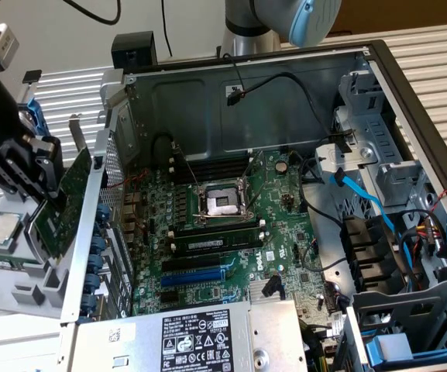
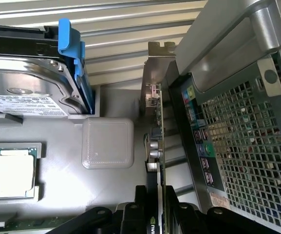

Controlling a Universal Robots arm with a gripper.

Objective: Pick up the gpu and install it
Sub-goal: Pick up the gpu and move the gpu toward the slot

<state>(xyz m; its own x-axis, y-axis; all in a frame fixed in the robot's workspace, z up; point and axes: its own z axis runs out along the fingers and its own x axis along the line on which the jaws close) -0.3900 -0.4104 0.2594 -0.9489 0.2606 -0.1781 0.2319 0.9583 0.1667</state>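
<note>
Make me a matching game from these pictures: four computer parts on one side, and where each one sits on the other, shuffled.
Things:
1 gpu
2 processor
3 hard drive
4 motherboard

Places:
A inside the case
B in a pocket of the grey tray
C held by the gripper
D in a blue bracket

Pairs: 1-C, 2-B, 3-D, 4-A
</note>
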